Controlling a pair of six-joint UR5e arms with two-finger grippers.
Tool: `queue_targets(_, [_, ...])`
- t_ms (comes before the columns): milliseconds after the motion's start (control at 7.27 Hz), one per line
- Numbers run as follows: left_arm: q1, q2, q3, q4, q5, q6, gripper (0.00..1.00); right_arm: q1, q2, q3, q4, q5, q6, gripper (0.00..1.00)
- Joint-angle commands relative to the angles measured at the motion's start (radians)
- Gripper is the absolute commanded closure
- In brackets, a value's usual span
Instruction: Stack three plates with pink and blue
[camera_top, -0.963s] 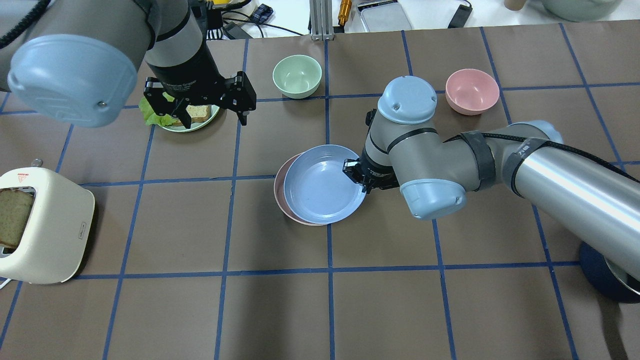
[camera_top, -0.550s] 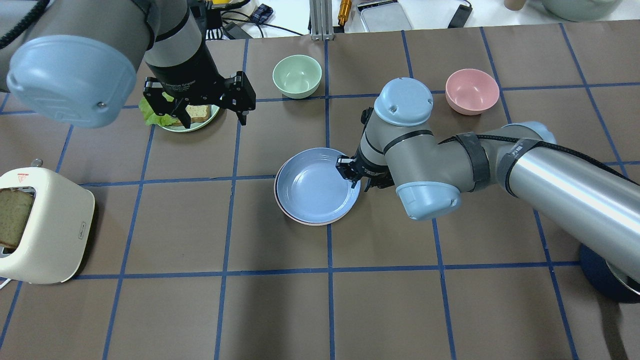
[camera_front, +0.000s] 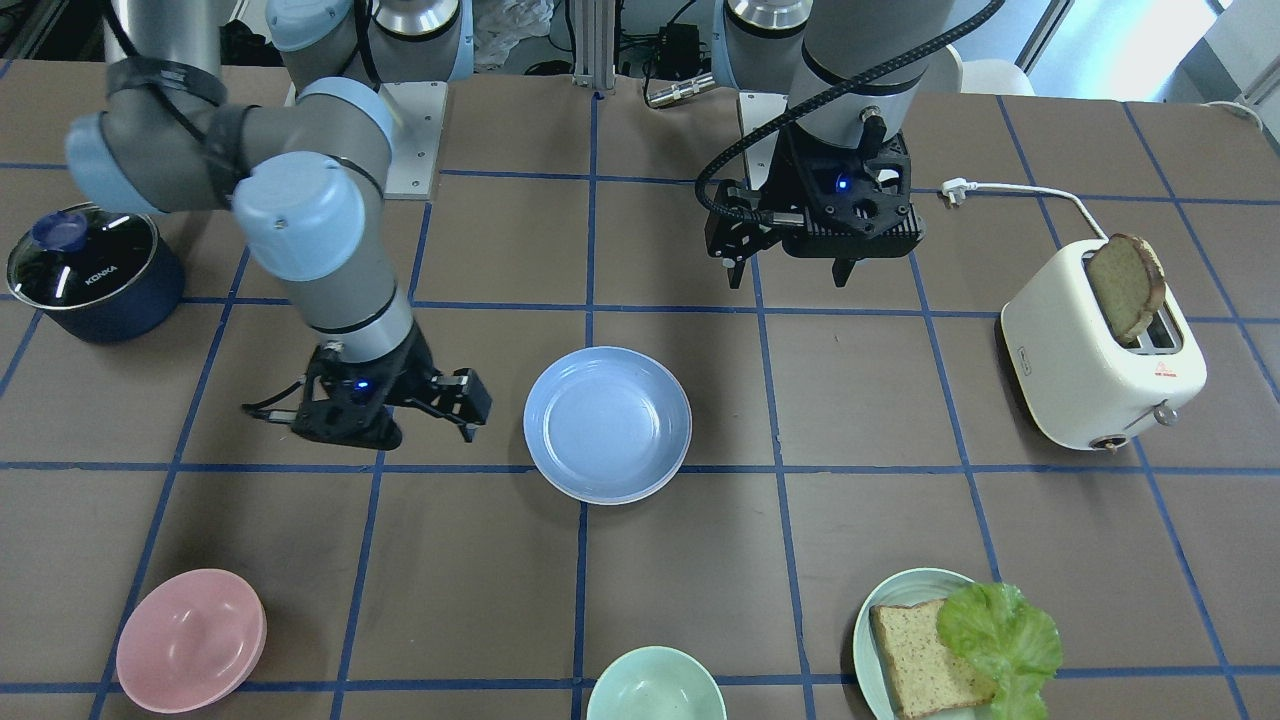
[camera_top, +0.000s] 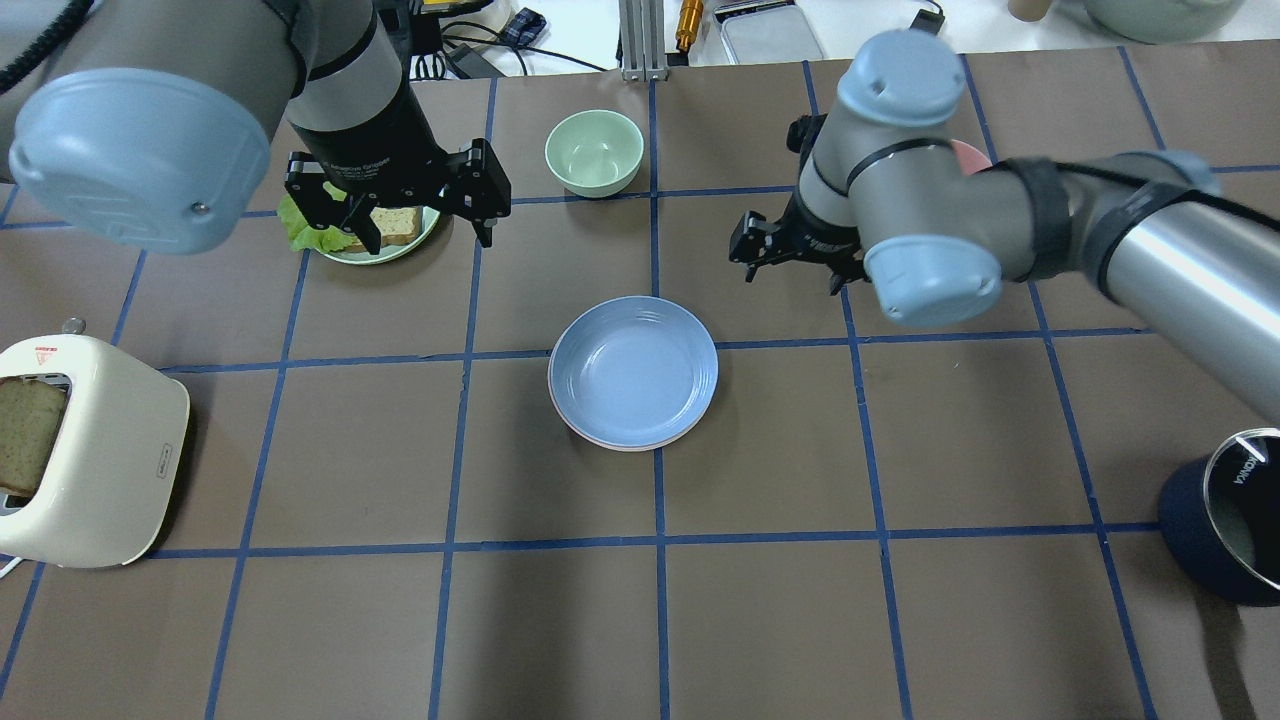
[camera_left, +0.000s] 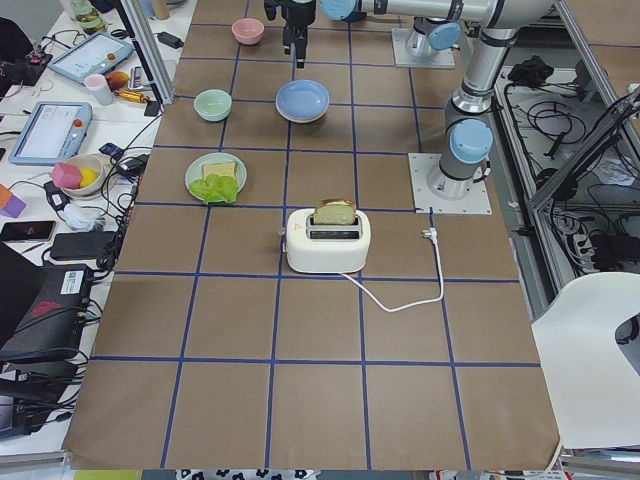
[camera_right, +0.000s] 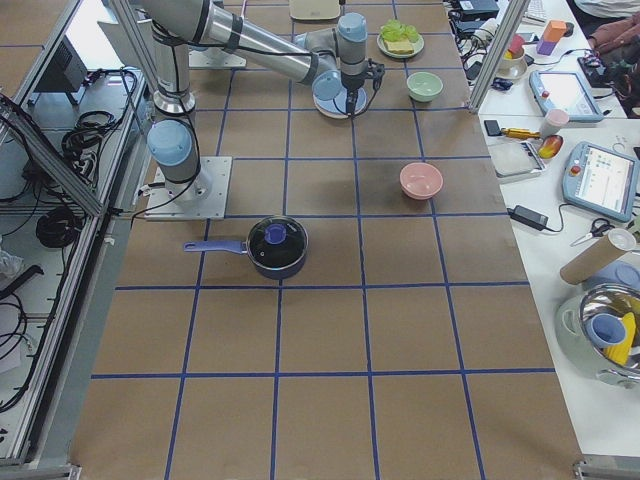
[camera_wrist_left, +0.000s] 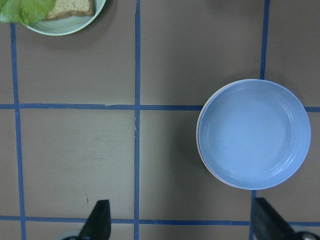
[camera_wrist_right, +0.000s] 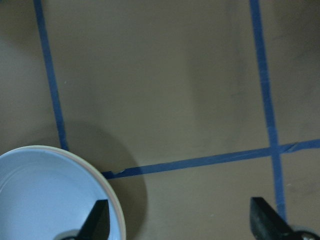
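The light blue plate (camera_top: 633, 368) lies on top of the pale pink plate (camera_top: 608, 443), of which only a thin rim shows, at the table's centre. It also shows in the front view (camera_front: 607, 422) and in the left wrist view (camera_wrist_left: 254, 134). No cream-white plate shows on its own. My right gripper (camera_top: 790, 265) is open and empty, above the table to the far right of the stack; the plate's edge (camera_wrist_right: 50, 195) sits low left in its wrist view. My left gripper (camera_top: 430, 240) is open and empty, raised beside the bread plate.
A pale green plate with bread and lettuce (camera_front: 950, 640) lies under my left gripper's side. A mint bowl (camera_top: 594, 150) and a pink bowl (camera_front: 190, 640) stand at the far edge. A cream toaster with toast (camera_top: 90, 450) stands at the left, a dark pot (camera_top: 1225, 530) at the right.
My right gripper set the blue plate squarely on the pink one, let go, and drew away up and to the far right. The left arm has not moved.
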Motion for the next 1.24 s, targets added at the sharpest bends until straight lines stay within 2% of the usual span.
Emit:
queue_targets(0, [0.001,0.002,0.000,-0.001,-0.001,0.000,0.00,-0.093,-0.054,-0.166,0.299,-0.106,-0.221,0.00])
queue_targets(138, [0.001,0.002,0.000,-0.001,0.000,0.001,0.00,-0.095,-0.131,-0.154,0.367,-0.108,-0.229,0.00])
queue_targets(275, [0.001,0.002,0.002,-0.002,0.002,0.000,0.00,-0.084,-0.201,-0.153,0.374,-0.099,-0.229,0.00])
queue_targets(550, [0.001,0.002,-0.001,-0.001,0.000,-0.005,0.00,-0.079,-0.248,-0.148,0.426,-0.073,-0.229,0.00])
queue_targets(1101, [0.001,0.011,-0.006,-0.002,0.003,-0.005,0.00,-0.076,-0.274,-0.163,0.428,-0.064,-0.215,0.00])
